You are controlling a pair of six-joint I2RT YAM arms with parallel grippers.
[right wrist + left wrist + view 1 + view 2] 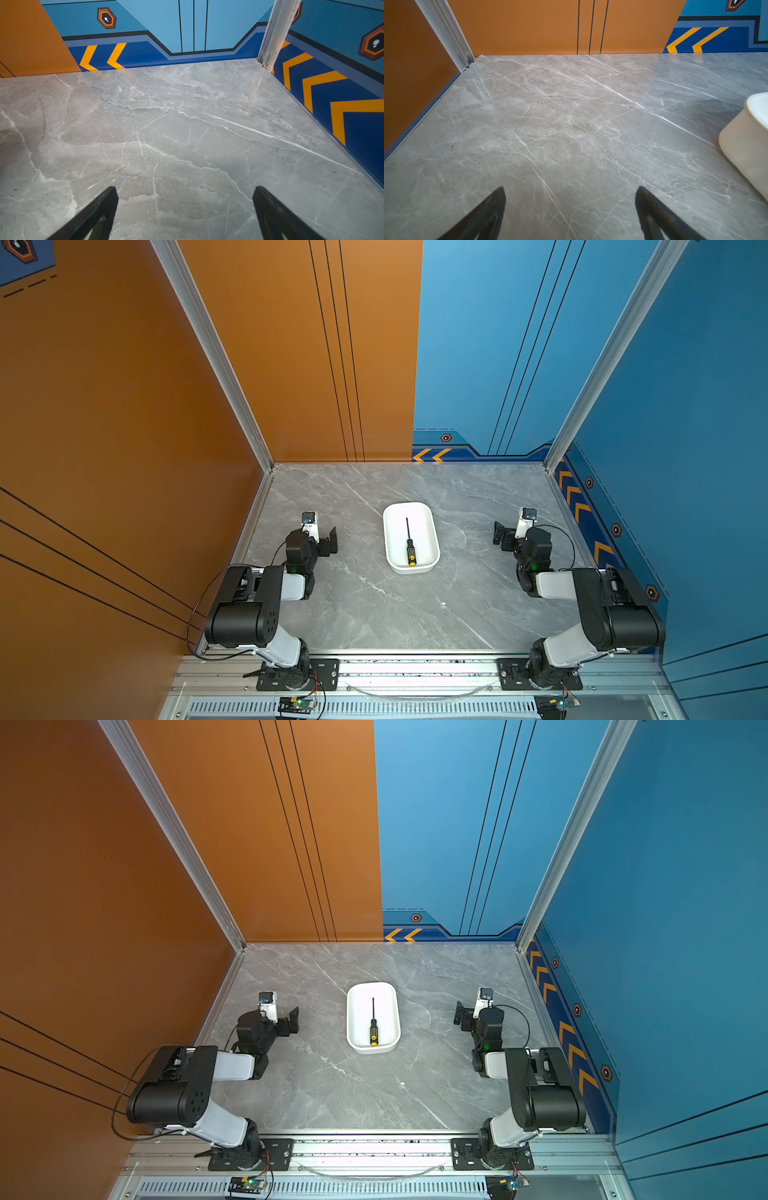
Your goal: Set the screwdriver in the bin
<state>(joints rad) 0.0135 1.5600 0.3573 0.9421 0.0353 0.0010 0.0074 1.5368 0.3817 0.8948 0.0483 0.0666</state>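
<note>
The screwdriver (410,543) lies inside the white bin (424,531) mid-desk (374,614), handle near, while the left end effector (330,542) and right end effector (500,536) flank it, well apart, jaws spread, empty.

screwdriver (409,542) lies in bin (424,526), handle toward the front, tip toward the back | bin on surface (374,605), centre | left end effector (332,540) left of bin, apart | right end effector (500,536) right of bin, apart
</note>
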